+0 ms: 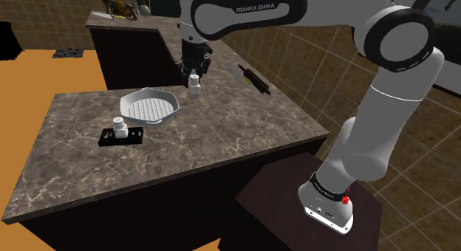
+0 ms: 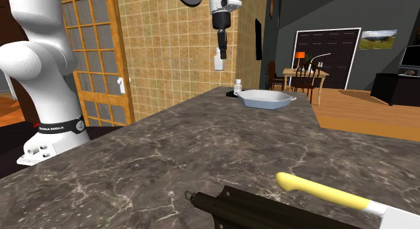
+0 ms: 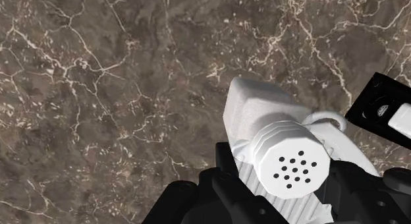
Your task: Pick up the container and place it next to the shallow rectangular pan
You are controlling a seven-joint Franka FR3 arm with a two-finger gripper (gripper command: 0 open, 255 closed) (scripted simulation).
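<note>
Gripper (image 1: 193, 67) is closed on the white container (image 1: 194, 85), a shaker with a perforated cap. The jaws are clamped at its top.

Shoulder view: the container is upper centre of frame, just right of the white shallow pan (image 1: 150, 106). From here it looks close over the marble counter (image 1: 222, 146).

Second exterior view shows its height better. The container hangs upper centre, clearly in the air and well above the counter, upright. The pan is lower and to the right of it in frame, apart.

Wrist view adds the grip detail: the cap holes face the camera and the black fingers (image 3: 191, 203) press on both sides of the cap. The container's body runs away from the gripper over bare marble.

A second shaker (image 1: 118, 125) stands on a black tray (image 1: 122, 136) left of centre in the shoulder view, near the pan's lower edge. In the second exterior view it's just left of the pan.

A yellow-handled knife (image 2: 320, 192) lies large at lower right of the second exterior view. In the shoulder view it's small, right of the gripper.

The stand (image 1: 270, 194) is at lower right of the shoulder view.
</note>
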